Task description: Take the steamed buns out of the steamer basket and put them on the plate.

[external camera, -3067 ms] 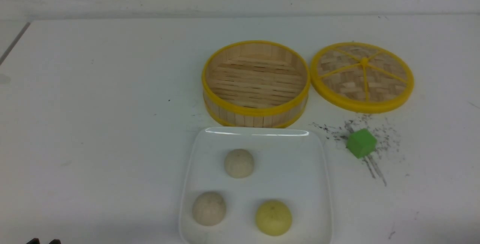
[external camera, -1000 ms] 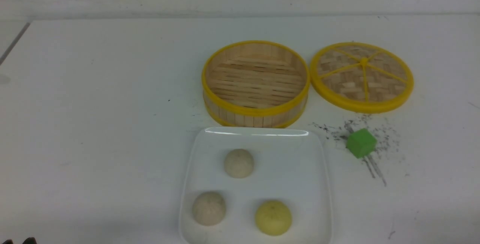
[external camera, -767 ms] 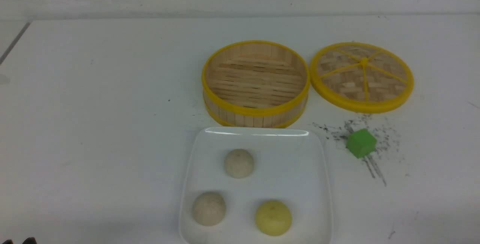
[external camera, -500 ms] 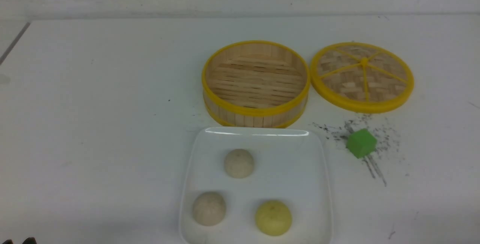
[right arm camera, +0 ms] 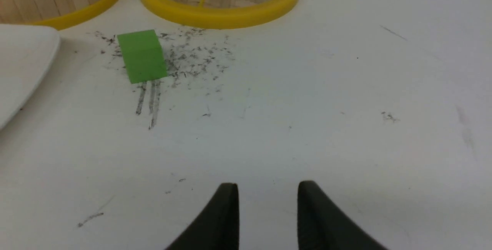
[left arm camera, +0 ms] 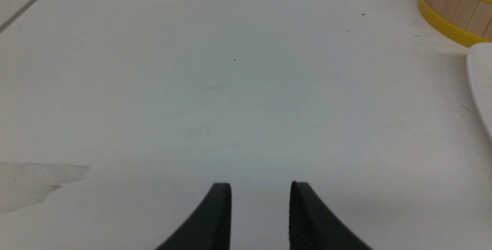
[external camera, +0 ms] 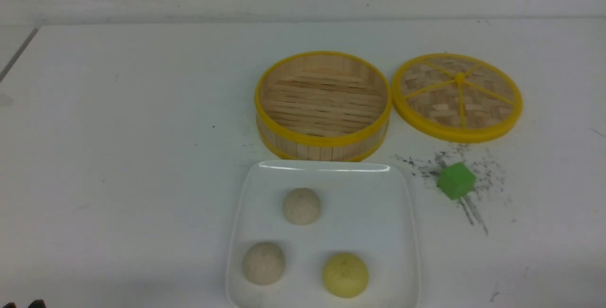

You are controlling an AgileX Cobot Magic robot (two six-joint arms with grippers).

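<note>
Two tools are hovering over bare surface (external camera: 118,156), each empty, jaws parted narrowly — left tool (left arm camera: 260,188), right tool (right arm camera: 268,188). Three steamed buns (external camera: 301,206) are sitting on the plate (external camera: 402,232), apart from one another; the steamer basket (external camera: 323,142) is standing empty just behind it.

Glossy white plate (external camera: 402,232), slatted bamboo steamer basket (external camera: 323,145), matt table (external camera: 118,156).
</note>
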